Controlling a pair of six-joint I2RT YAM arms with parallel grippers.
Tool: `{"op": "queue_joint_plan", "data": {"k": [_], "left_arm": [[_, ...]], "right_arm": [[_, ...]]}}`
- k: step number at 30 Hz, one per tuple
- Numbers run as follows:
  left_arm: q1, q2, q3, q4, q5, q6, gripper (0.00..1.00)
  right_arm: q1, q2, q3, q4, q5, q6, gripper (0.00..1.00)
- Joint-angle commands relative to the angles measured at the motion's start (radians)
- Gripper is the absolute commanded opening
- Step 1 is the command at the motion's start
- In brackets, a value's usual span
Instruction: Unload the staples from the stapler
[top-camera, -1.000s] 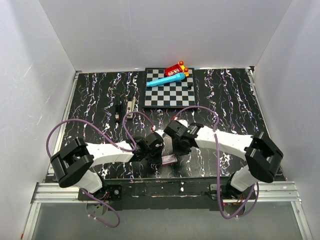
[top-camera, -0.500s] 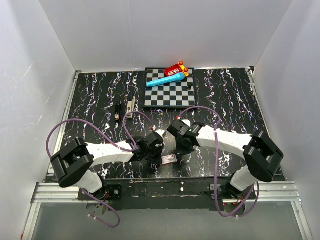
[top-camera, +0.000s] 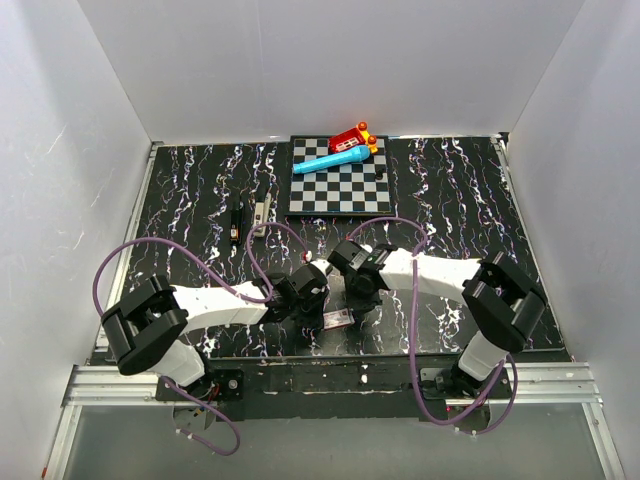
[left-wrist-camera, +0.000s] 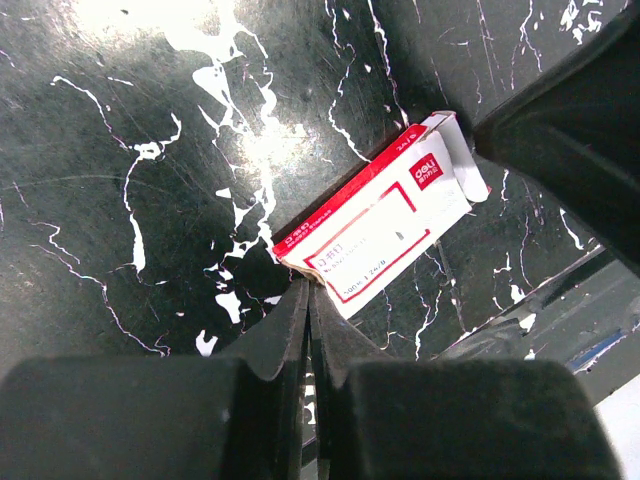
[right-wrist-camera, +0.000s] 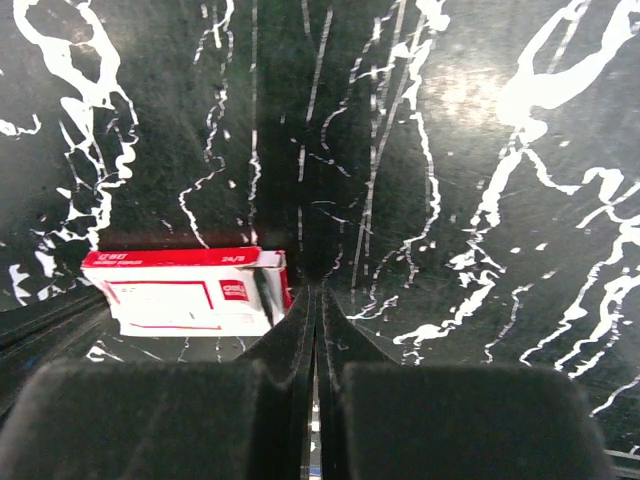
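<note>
Stapler (top-camera: 262, 212) lies well beyond the box (left-wrist-camera: 385, 225), far from both arms. Your right gripper (right-wrist-camera: 315, 295) has just pressed together, empty, beside the box's open end. Your left gripper (left-wrist-camera: 307, 290) is pressed together, empty, at the box's corner. Unloading looks unstarted, so you likely need to go beyond the box.

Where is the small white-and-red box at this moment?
In the top view the white-and-red box lies on the marbled table near its front edge, at the centre, at the tips of the left arm's jaws and beside the right arm's jaws.
</note>
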Motion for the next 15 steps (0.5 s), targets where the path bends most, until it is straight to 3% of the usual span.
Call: {"op": "queue_joint_plan", "data": {"k": [1, 15], "left_arm": [[-0.002, 0.044, -0.019, -0.1, -0.025, 0.027, 0.0], [-0.002, 0.057, -0.01, -0.101, -0.026, 0.03, 0.0]], "right_arm": [[-0.002, 0.026, 0.029, 0.041, -0.072, -0.001, 0.01], [-0.002, 0.045, 0.0, 0.149, -0.25, 0.029, 0.01]]}}
